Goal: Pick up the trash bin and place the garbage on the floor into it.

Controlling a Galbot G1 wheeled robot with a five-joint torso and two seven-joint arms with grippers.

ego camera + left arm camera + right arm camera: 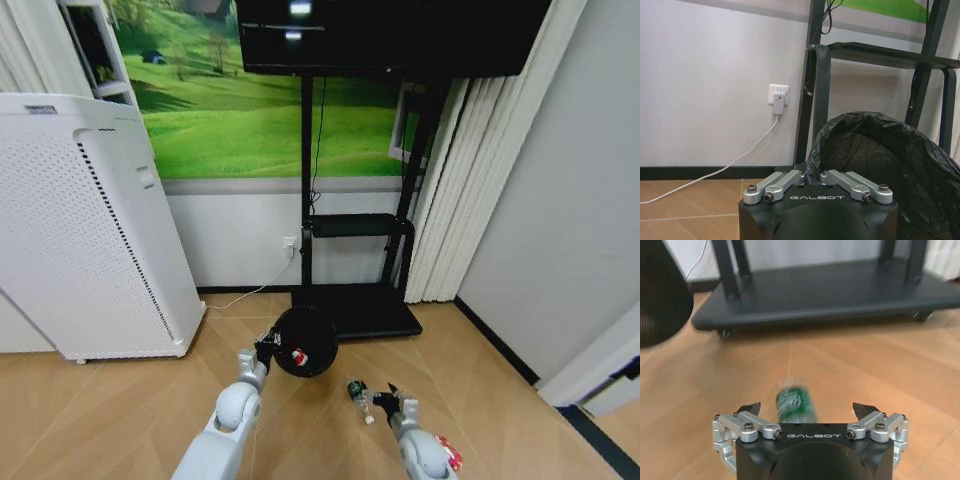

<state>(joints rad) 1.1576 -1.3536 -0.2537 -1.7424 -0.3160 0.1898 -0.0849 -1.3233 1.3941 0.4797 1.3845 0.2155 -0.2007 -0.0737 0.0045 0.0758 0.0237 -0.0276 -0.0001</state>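
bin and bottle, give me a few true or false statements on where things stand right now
1. The left pincer is shut on the bin rim. True.
2. The bottle is already inside the bin. False: it lies on the wood floor, beyond the open fingers of the right pincer.
3. The bin holds a black bag as a liner. True.
4. The right pincer is shut on the bottle. False: its fingers are spread wide, not yet around the bottle.
5. A red and white scrap shows inside the bin. True.
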